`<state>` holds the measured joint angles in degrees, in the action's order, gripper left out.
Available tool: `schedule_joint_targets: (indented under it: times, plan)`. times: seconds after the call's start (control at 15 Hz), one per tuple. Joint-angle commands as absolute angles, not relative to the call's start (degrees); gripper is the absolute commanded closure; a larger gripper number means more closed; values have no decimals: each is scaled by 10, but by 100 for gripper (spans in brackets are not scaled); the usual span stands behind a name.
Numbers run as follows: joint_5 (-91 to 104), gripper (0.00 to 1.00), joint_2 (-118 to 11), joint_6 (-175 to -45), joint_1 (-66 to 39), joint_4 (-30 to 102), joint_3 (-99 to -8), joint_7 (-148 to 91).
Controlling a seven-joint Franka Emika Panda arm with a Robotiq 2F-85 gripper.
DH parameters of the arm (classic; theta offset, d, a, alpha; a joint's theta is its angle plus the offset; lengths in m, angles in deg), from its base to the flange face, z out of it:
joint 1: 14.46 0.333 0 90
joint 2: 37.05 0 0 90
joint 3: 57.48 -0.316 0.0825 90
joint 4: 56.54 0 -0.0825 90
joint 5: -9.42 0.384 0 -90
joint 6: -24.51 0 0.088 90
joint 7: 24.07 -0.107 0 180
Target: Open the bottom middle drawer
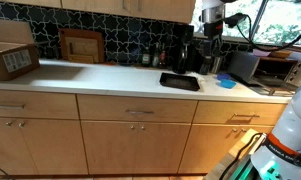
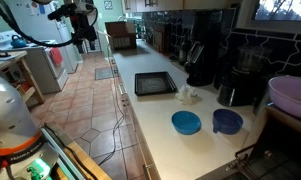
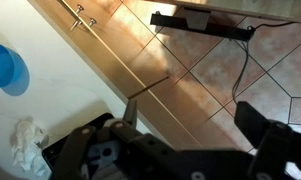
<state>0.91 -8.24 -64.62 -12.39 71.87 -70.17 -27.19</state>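
**As the bottom middle drawer (image 1: 135, 108) sits shut, the claw (image 3: 190, 125) hangs wide apart above it**

While its flat light-oak front lies level with the narrower drawer fronts (image 1: 30, 103) on either side of it, the bottom middle drawer runs directly under the front edge of the white table (image 1: 100, 75). Its slim silver bar handle (image 1: 140, 112) sits at the centre. Tall cabinet doors (image 1: 130, 145) stand directly below the drawer.

In the wrist view the drawer crosses the picture on a slant, with its handle out of sight. The claw's two dark fingers (image 3: 100, 150) rise from the bottom edge, spread well apart with nothing between them and clear of the drawer's front. In an exterior view the arm (image 1: 210, 14) is raised high above the drawer, well apart from the handle.

On the table above the drawer a black tray (image 1: 179, 81) lies flat near the front edge. Behind the tray, farther back from the drawer, a coffee machine (image 2: 200, 62) stands against a dark patterned wall. A blue bowl (image 2: 186, 122) rests on the table out past one end of the drawer, with a crumpled white cloth (image 2: 187, 95) near it. A cardboard box (image 1: 10, 60) sits on the table out past the drawer's opposite end.

Below the drawer, reddish floor tiles (image 3: 260, 60) spread out from the cabinets, and a dark cable (image 3: 240, 65) trails across them.
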Motion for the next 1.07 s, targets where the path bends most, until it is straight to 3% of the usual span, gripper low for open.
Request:
schedule_joint_targets:
  times: [0.0,1.0]
  plan:
    - [3,0,-85,-643,-105,717,-687,-279]
    - [-8,0,-87,-649,-101,714,-697,-285]
